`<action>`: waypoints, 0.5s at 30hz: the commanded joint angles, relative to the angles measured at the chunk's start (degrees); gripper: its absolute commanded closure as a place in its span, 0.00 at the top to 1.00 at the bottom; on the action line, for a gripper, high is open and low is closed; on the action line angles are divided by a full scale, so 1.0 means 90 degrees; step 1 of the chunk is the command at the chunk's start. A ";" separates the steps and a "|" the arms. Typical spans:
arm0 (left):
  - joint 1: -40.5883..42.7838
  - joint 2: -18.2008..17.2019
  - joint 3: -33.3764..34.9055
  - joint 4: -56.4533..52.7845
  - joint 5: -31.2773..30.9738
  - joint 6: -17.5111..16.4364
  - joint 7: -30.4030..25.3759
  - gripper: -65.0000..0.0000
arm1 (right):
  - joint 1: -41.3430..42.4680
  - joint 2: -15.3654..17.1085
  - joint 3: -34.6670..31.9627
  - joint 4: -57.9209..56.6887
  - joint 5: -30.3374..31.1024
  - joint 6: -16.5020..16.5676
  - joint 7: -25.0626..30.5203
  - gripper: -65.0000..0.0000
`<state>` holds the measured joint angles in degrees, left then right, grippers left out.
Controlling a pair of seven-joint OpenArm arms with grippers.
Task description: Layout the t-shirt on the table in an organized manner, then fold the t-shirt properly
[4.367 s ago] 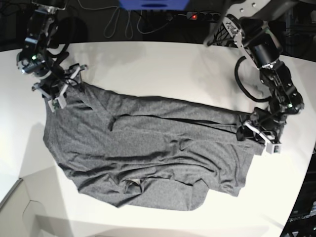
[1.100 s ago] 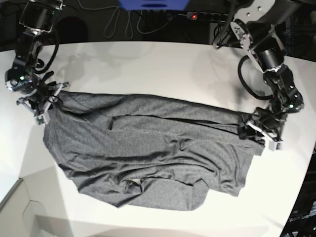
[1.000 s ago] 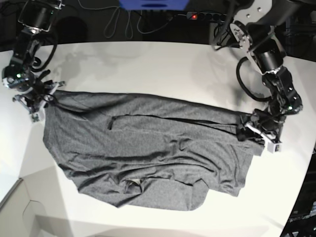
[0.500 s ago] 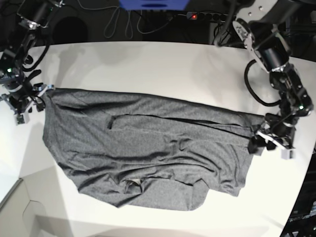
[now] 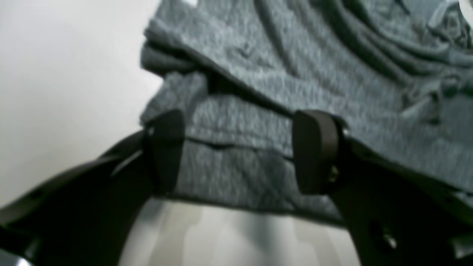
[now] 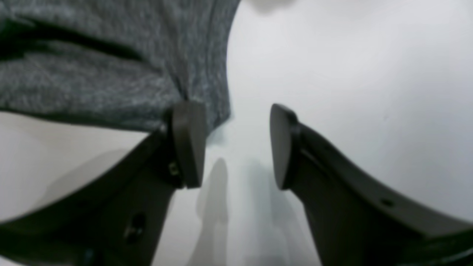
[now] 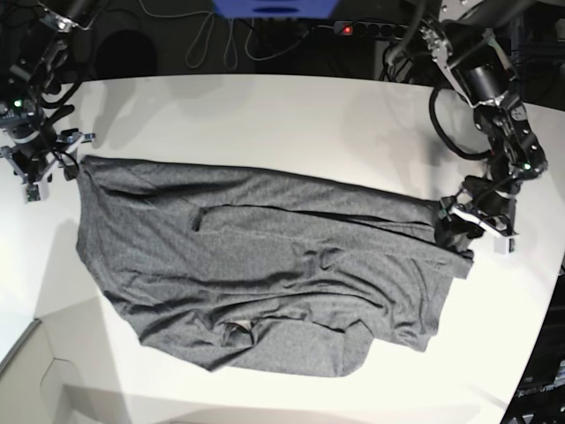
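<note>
The dark grey t-shirt (image 7: 265, 274) lies spread and wrinkled across the white table (image 7: 291, 124). My left gripper (image 7: 455, 234) is at the shirt's right edge. In the left wrist view it (image 5: 240, 151) is open, its fingers (image 5: 316, 151) straddling a folded hem of the shirt (image 5: 295, 74). My right gripper (image 7: 40, 172) is at the shirt's upper left corner. In the right wrist view it (image 6: 234, 144) is open with bare table (image 6: 351, 74) between the jaws. The shirt's corner (image 6: 92, 74) lies below the left finger (image 6: 188, 144).
A power strip with a red light (image 7: 362, 29) and loose cables (image 7: 212, 44) lie behind the table's far edge. The table's curved edge (image 7: 538, 353) runs down the right side. A grey surface (image 7: 18, 371) sits below the front left corner.
My right gripper rose and moved outward to the left, and now stands open. My left gripper shifted along the right edge and holds near it.
</note>
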<state>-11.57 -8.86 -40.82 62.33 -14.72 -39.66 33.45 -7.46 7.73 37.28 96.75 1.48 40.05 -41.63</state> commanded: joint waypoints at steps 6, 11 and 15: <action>-0.0018 -0.0095 -0.0031 0.0064 -0.0157 0.0436 -0.0205 0.76 | -0.0045 0.0094 0.0034 0.0117 0.0066 -0.0006 0.0156 0.45; 0.0001 -0.0095 -0.0031 0.0064 -0.0127 0.0426 -0.0205 0.83 | -0.0074 0.0094 0.0024 0.0117 0.0066 -0.0006 0.0156 0.45; 0.0021 -0.0095 -0.0031 0.0093 -0.0127 0.0436 -0.0147 0.87 | -0.0074 0.0094 0.0034 0.0117 0.0066 -0.0006 0.0156 0.45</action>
<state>-10.33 -8.86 -41.10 62.02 -15.05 -35.57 33.21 -8.49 7.75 37.34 96.75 1.48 40.05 -41.30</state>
